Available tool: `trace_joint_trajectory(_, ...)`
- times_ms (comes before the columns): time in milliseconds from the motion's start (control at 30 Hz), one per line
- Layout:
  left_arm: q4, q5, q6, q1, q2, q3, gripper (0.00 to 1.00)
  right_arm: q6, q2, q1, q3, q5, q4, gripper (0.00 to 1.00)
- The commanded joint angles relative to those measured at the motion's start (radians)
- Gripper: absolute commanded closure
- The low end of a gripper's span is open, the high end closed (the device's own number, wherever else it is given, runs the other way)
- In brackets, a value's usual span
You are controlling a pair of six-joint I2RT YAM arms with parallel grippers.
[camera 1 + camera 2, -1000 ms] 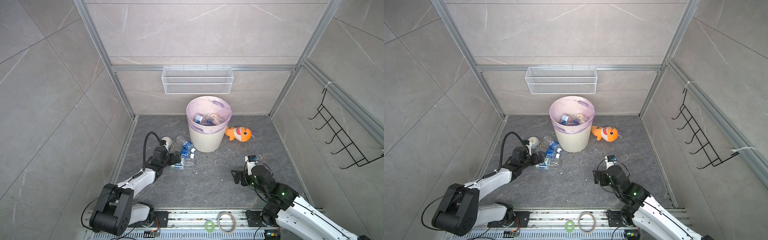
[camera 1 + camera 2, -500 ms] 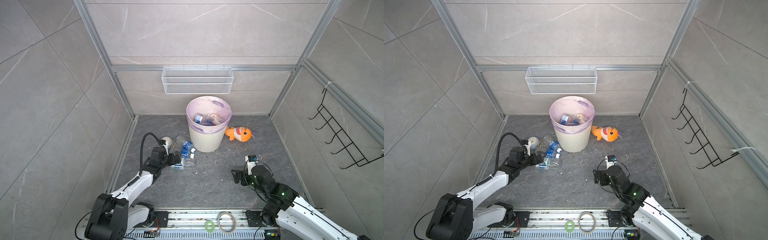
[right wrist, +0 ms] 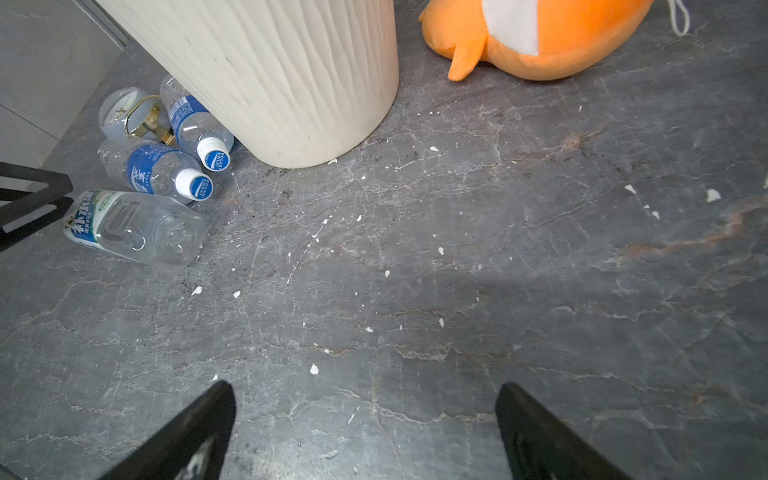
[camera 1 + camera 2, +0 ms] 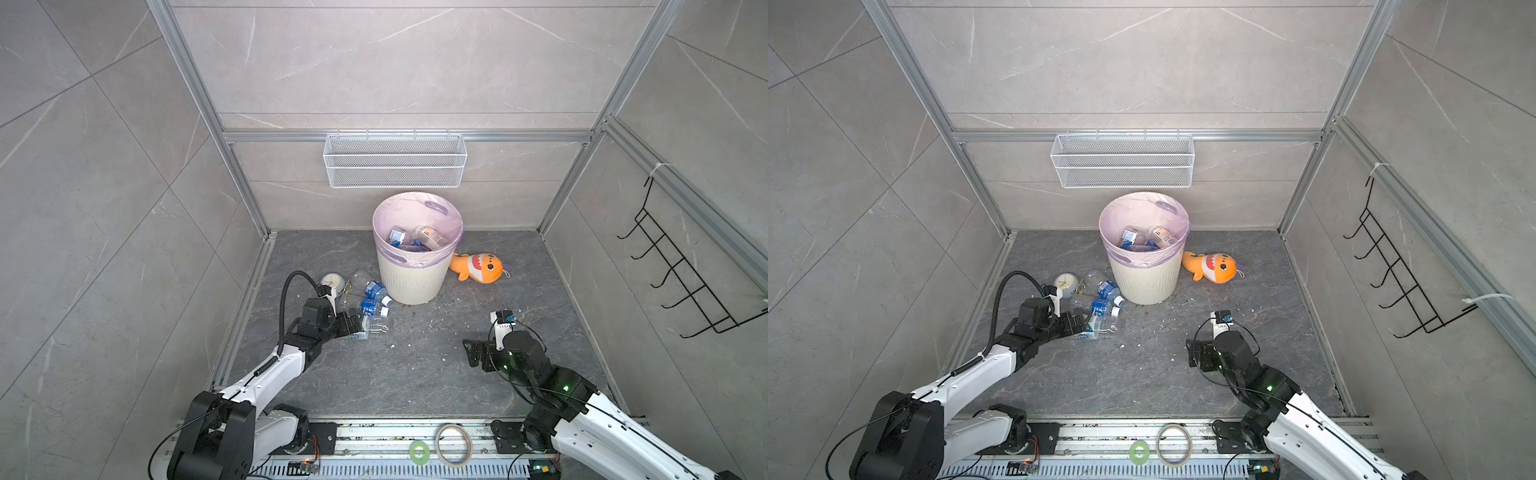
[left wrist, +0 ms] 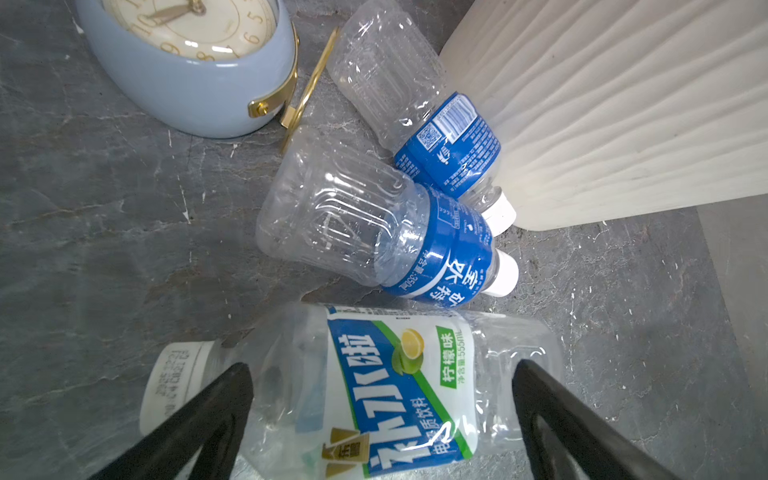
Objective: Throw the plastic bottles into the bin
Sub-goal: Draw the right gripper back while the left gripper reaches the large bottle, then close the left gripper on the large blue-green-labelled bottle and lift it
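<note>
Bottles (image 4: 409, 241) lie in the bin (image 4: 411, 278) already; three more (image 5: 374, 232) wait on the floor beside it. Left end effector (image 5: 382, 415) gapes above one; right end effector (image 3: 365, 419) gapes, holding nothing.

Cream ribbed bin (image 4: 411, 278) with lilac liner stands upright at 12 o'clock on the tabletop, several bottles (image 4: 409, 241) already inside. Three clear bottles lie on their sides at its 8 o'clock: two blue-labelled (image 5: 415, 124) (image 5: 386, 232) with white caps, one touching the bin wall, and a green-and-white-labelled one (image 5: 374, 386) nearest.
</note>
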Motion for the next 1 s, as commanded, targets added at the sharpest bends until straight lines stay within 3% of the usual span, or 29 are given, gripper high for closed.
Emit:
trace_joint_trajectory(0,-0.020,0.012,-0.024,-0.019,-0.031,-0.009,0.00,0.004,-0.010,0.006,-0.011,0.021,0.015,0.00)
trace_joint_trajectory(400,-0.054,-0.087,-0.116,-0.211,-0.095,-0.031,0.00,0.005,-0.024,0.007,-0.016,0.020,0.014,0.00)
trace_joint_trajectory(733,-0.069,-0.205,-0.186,-0.430,-0.093,-0.012,0.00,0.004,-0.033,0.006,-0.017,0.020,0.012,0.01)
trace_joint_trajectory(967,-0.157,-0.259,-0.132,-0.468,-0.109,0.071,0.00,0.007,-0.037,0.007,-0.019,0.020,0.012,0.00)
